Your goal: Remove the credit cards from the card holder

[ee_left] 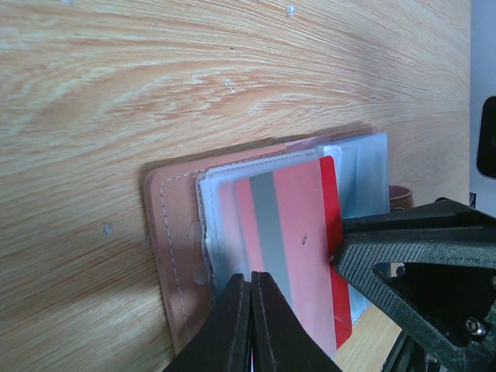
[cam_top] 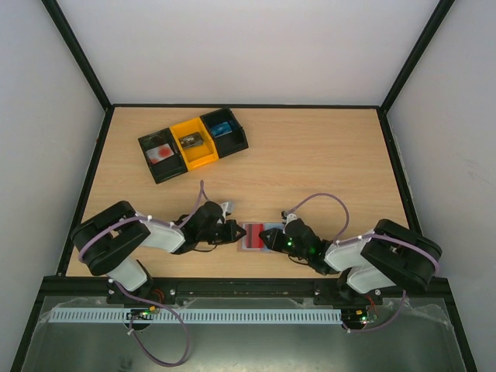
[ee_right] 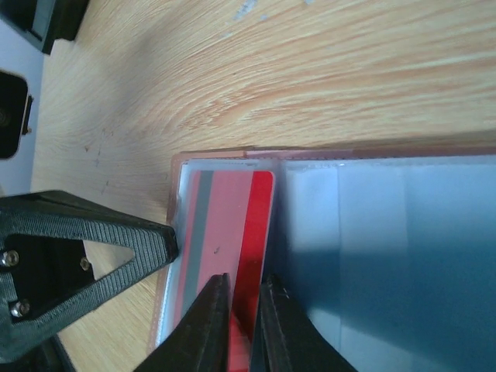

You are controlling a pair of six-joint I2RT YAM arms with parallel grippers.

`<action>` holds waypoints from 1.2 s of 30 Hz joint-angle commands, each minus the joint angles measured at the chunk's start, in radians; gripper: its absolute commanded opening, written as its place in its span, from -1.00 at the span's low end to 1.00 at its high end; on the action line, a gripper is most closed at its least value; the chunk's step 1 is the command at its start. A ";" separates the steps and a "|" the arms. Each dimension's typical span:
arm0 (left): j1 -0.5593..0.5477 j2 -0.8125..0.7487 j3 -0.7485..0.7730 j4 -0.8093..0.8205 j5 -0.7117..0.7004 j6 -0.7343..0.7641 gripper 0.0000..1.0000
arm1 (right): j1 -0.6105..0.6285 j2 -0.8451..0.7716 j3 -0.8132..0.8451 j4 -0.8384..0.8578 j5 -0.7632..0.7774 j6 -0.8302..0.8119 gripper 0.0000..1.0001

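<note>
One card: red card (ee_left: 294, 232), partly out of its sleeve (ee_left: 221, 201), not free.
Card holder (ee_left: 172, 232): open on table (ee_left: 155, 77) between my hands.
Left hand (ee_left: 251, 277): closed at card's edge.
Right hand (ee_right: 244, 285): narrow gap; grip unclear.

black-jointed left arm (cam_top: 116, 242) at 7 o'clock and matching right arm (cam_top: 391, 260) at 5 o'clock wear white forearm shells (cam_top: 160, 235), looping purple cables (cam_top: 319, 196) and green lights (cam_top: 288, 242); black triangular open-frame fingers (ee_right: 101, 221) carry silver screws (ee_right: 12, 258).
</note>
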 commanded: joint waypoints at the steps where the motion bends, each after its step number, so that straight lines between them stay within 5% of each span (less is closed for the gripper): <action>1: -0.013 0.019 -0.038 -0.068 -0.011 -0.003 -0.91 | -0.008 0.013 -0.013 0.029 -0.019 0.012 -0.80; 5: -0.014 -0.001 -0.039 -0.096 -0.034 0.001 -0.91 | -0.011 -0.035 -0.035 0.020 0.002 0.017 -0.95; 26: -0.013 -0.004 -0.034 -0.054 -0.034 -0.027 -0.87 | -0.013 -0.482 -0.100 -0.257 0.245 -0.062 -0.95; 33: -0.014 -0.051 0.004 -0.039 0.023 -0.060 -0.20 | -0.012 -0.633 -0.116 -0.319 0.310 -0.186 -0.95; 36: -0.012 -0.094 0.034 -0.098 0.002 -0.061 -0.08 | -0.013 -0.682 -0.143 -0.267 0.311 -0.269 -0.95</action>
